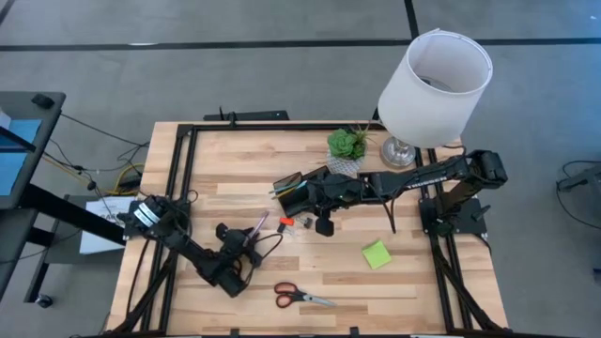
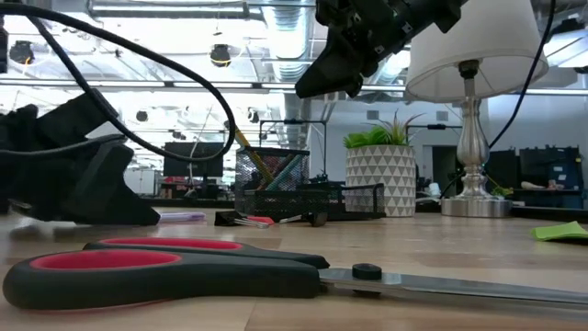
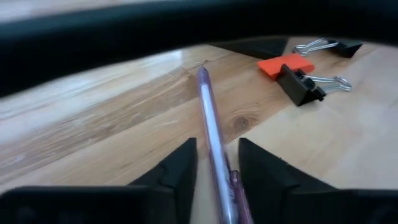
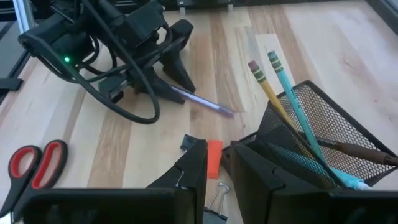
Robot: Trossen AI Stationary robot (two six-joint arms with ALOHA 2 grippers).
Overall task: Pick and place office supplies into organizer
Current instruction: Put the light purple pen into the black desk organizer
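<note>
the left gripper [image 1: 246, 246] is seen low at the table, at the left part of the wooden table [image 1: 413, 291], and the purple pen [image 3: 214, 134] lies on the wood between its two fingers [image 3: 177, 168]. in the left wrist view the fingers stand one on each side of the pen with a narrow gap, so the gripper is parted around the pen and it is not seen that the pen is pressed. the tip of the pen is directed away from the gripper, toward an orange flat item [image 3: 287, 65] and two black binder clips [image 3: 301, 86], which lie a little farther on the table. the right gripper [image 1: 324, 223] is held above the table, just beside the black mesh organizer [image 1: 293, 192], which stands near the middle of the table, close to the small potted plant [image 1: 346, 145] and the white lamp [image 1: 434, 80]. in the right wrist view its fingers [image 4: 189, 171] are seen a little apart and nothing is held between them. in the organizer a yellow pencil [image 4: 273, 99], a teal pen [image 4: 298, 121] and a brown pen [image 4: 357, 151] are already leaned. the red-handled scissors [image 1: 300, 297] lie flat near the front edge of the table, apart from both grippers, and the lime-green sticky-note pad [image 1: 377, 253] lies at the right side, well apart from the organizer.
</note>
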